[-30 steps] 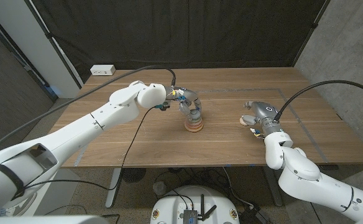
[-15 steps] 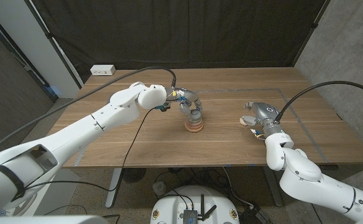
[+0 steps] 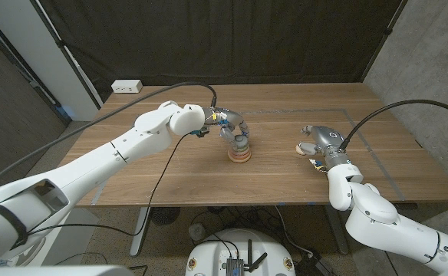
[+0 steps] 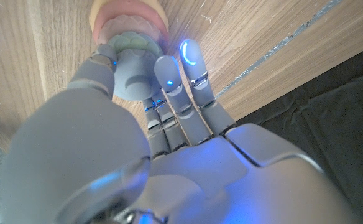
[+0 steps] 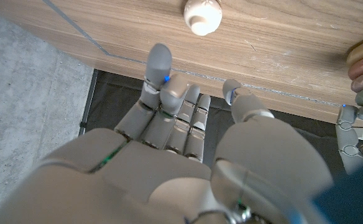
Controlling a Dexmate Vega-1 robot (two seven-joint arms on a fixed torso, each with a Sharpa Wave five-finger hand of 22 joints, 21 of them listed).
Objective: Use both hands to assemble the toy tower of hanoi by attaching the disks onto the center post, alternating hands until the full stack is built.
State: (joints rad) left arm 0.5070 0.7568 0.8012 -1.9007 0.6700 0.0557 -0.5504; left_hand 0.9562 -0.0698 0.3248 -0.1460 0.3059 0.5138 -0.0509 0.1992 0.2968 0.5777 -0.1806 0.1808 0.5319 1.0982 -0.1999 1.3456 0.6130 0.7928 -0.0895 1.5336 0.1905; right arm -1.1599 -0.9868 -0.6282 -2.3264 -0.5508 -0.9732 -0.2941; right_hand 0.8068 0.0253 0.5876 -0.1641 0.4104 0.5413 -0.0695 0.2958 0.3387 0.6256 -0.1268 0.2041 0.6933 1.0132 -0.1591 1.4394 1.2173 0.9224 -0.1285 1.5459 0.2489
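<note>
Head view, with both wrist views. We see the stack of disks (image 3: 240, 153) standing near the middle of the wooden counter (image 3: 170, 172), its axis upright along the center post, which is hidden under the disks. The left hand (image 3: 232, 126) sits directly over the top of this stack, fingers reaching down around the uppermost disk. In the left wrist view, the thumb and fingers (image 4: 169, 78) close on a blue-grey disk (image 4: 132, 56) that lies just above a green one (image 4: 128, 15); we judge the hand to be pinching this disk while seating it, though whether it is fully down on the post cannot be told.

The right hand (image 3: 321, 146) stands well apart on the robot's right, fingers loosely spread and holding nothing. Just beyond its fingertips lies a small white knob-shaped piece (image 5: 202, 15), plainly closer to this hand than to the left one.

We judge the coming move to turn on this relation: the left hand must lift straight up off the post's axis, after which the nearer right hand takes the white piece and carries it toward the stack.
</note>
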